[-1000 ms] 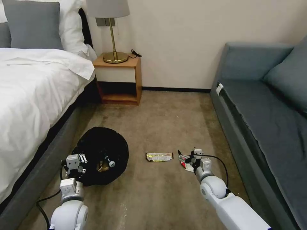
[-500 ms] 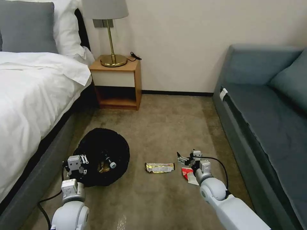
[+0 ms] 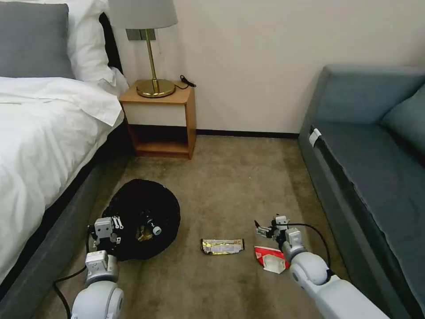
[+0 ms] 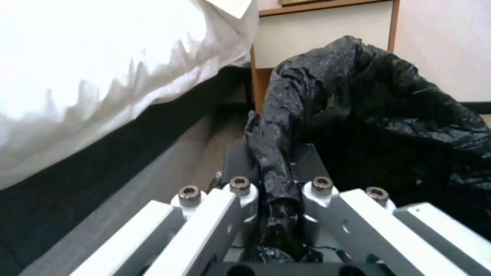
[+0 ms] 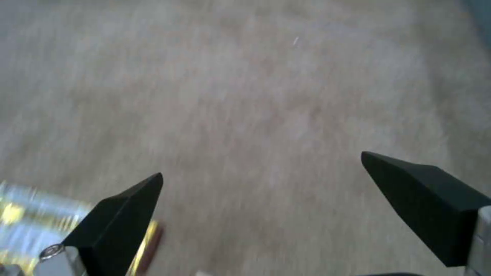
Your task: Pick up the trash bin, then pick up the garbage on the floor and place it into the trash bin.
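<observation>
Litter looks light and crinkly: right tool (image 3: 264,230) gapes empty above red-white wrapper (image 3: 271,258), best pinched mid-body, while left tool (image 4: 276,191) clamps bin (image 3: 142,217) liner.

trash bin (image 3: 141,217): showing crinkly black plastic
long snack wrapper (image 3: 222,246): gleaming silvery with gold print
flat wrapper (image 3: 270,258): showing red and white
carpet (image 3: 230,186): lying plain brownish tan
bed linen (image 3: 44,128): showing white, with a grey pillow (image 3: 35,40)
sofa (image 3: 376,164): showing blue-grey
nightstand (image 3: 159,117): showing orange wood with a white panel
lamp (image 3: 152,53): showing a brass stem and a pale grey shade
right end effector (image 5: 261,180): showing black fingertips
</observation>
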Controlling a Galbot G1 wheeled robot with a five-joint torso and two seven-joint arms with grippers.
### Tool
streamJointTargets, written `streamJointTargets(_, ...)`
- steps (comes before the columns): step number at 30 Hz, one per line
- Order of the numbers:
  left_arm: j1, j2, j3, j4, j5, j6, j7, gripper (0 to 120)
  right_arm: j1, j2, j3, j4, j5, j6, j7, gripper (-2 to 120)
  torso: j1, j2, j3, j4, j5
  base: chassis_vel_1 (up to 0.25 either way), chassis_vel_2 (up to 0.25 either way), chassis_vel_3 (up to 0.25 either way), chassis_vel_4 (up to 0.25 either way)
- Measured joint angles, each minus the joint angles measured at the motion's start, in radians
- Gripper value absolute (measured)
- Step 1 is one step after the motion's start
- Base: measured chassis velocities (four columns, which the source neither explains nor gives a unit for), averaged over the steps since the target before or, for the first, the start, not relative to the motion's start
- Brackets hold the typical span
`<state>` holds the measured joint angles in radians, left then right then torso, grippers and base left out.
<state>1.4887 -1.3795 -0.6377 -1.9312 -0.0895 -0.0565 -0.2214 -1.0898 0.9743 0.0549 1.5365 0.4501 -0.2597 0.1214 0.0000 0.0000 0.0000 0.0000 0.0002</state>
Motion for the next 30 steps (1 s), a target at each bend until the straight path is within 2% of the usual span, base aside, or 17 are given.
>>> streamJointTargets(2, -0.006, -0.004, 0.005, 0.0, -0.001, 0.001, -0.001, 4, -0.003, -0.017, 0.0, 0.029, -0.008, -0.075, -0.051, 100, 0.0, 0.0, 0.0, -0.0001, -0.0002, 0.0, 0.0, 0.0, 0.0)
streamJointTargets(3, -0.006, -0.004, 0.005, 0.0, -0.001, 0.001, -0.001, 4, -0.003, -0.017, 0.0, 0.029, -0.008, -0.075, -0.051, 100, 0.0, 0.0, 0.0, -0.0001, -0.0002, 0.0, 0.0, 0.0, 0.0)
streamJointTargets(4, -0.008, -0.007, 0.009, 0.0, -0.001, 0.001, -0.002, 4, -0.005, -0.027, 0.0, 0.053, -0.023, -0.134, -0.097, 100, 0.0, 0.0, 0.0, -0.0001, 0.0, 0.0, 0.0, 0.0, 0.0)
streamJointTargets(6, -0.009, -0.007, 0.013, 0.003, -0.001, 0.001, -0.002, 4, -0.007, -0.037, 0.0, 0.074, -0.046, -0.182, -0.148, 100, 0.0, 0.0, 0.0, 0.0, -0.0002, 0.0, 0.0, 0.0, 0.0)
streamJointTargets(12, -0.009, 0.0, 0.013, 0.014, -0.004, -0.002, -0.003, 4, -0.015, -0.06, -0.008, 0.096, -0.13, -0.28, -0.268, 100, 0.0, 0.0, 0.0, 0.0, -0.0002, 0.0, 0.0, 0.0, 0.0)
streamJointTargets(18, -0.013, 0.007, 0.012, 0.029, -0.006, -0.006, -0.003, 4, -0.018, -0.062, -0.036, 0.044, -0.199, -0.306, -0.294, 100, 0.0, 0.0, 0.0, 0.0, -0.0001, 0.0, 0.0, 0.0, 0.0)
streamJointTargets(26, -0.016, -0.001, 0.037, 0.038, -0.001, -0.007, -0.002, 4, 0.028, -0.034, -0.074, -0.076, -0.226, -0.29, -0.299, 99, 0.0, 0.0, 0.0, 0.0, -0.0002, 0.0, 0.0, 0.0, 0.0)
streamJointTargets(29, -0.018, -0.003, 0.043, 0.044, 0.003, -0.007, -0.002, 4, 0.051, -0.024, -0.079, -0.118, -0.233, -0.279, -0.307, 92, 0.0, 0.0, 0.0, 0.0, -0.0001, 0.0, 0.0, 0.0, 0.0)
streamJointTargets(30, -0.02, -0.003, 0.044, 0.046, 0.004, -0.007, -0.002, 4, 0.058, -0.021, -0.079, -0.134, -0.239, -0.272, -0.314, 85, 0.0, 0.0, 0.0, 0.0001, -0.0002, 0.0, 0.0, 0.0, 0.0)
